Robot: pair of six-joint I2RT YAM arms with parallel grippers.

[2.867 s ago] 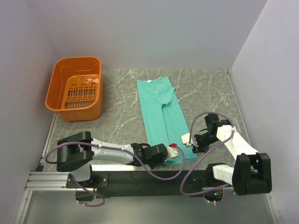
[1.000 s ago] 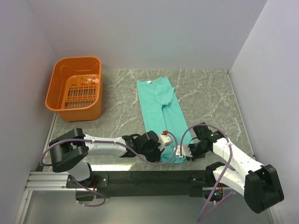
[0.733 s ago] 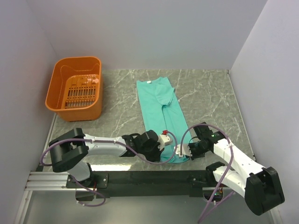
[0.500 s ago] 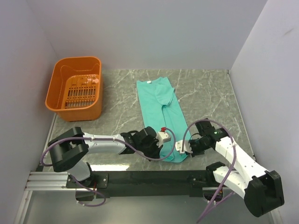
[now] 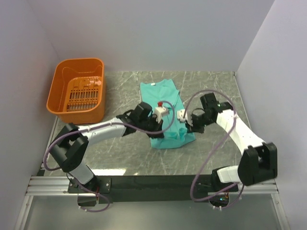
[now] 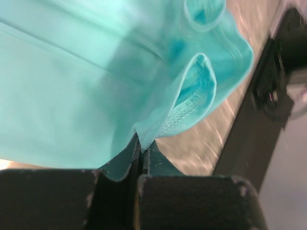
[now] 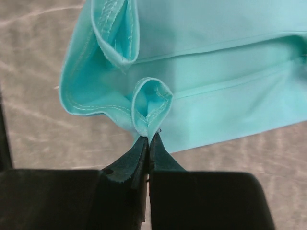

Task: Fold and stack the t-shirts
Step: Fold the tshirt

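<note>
Overhead view — 2 wrist close-ups share t-shirt [image 5: 163, 93].

Left wrist view: background blurred. t-shirt [image 6: 72, 86] runs off the top and left edges, past the left gripper [image 6: 140, 148] fingers [image 6: 62, 201]; the cloth nipped between the tips is hidden. Smeared black bar [image 6: 268, 96] right of the fingers, unidentifiable.

Right wrist view: t-shirt cut by top and right edges; hem end vanishes between the right gripper [image 7: 147, 141] fingers [image 7: 201, 201].

Top view: both grippers' fingertips hidden; neck label [image 5: 153, 84] too small to read.
</note>
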